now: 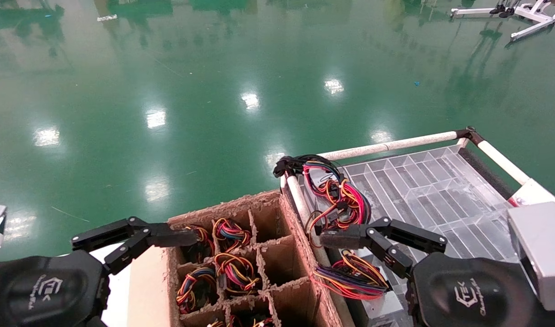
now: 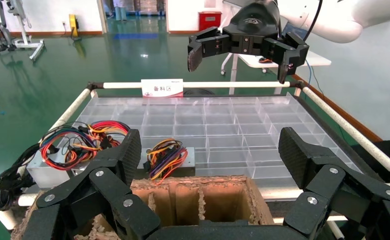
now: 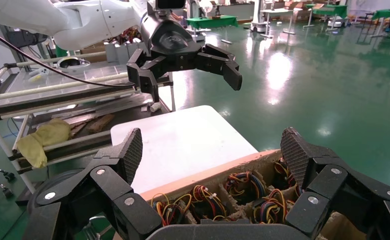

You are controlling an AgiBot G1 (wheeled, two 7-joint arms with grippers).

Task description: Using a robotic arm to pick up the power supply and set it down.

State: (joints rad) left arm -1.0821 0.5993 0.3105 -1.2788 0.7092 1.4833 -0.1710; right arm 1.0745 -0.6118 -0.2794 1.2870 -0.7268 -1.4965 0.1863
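Note:
The power supply (image 2: 179, 165), a small silver-grey box with a tied coil of red, orange, yellow and purple wires, lies in the clear divided tray (image 2: 233, 125) near the cardboard box; the head view shows it as well (image 1: 350, 274). My left gripper (image 2: 213, 160) hovers open and empty over the cardboard box's edge (image 1: 168, 240), facing the tray. My right gripper (image 1: 345, 238) hangs open and empty just above the power supply, pointing at the cardboard box (image 3: 213, 155). Neither gripper touches anything.
A second grey box with a loose red-and-black wire tangle (image 1: 336, 195) sits at the tray's corner beside the cardboard box. The brown cardboard box (image 1: 268, 213) has compartments holding several wire coils (image 3: 243, 185). White rails (image 1: 395, 145) frame the tray. A white table (image 3: 183, 140) is beyond the box.

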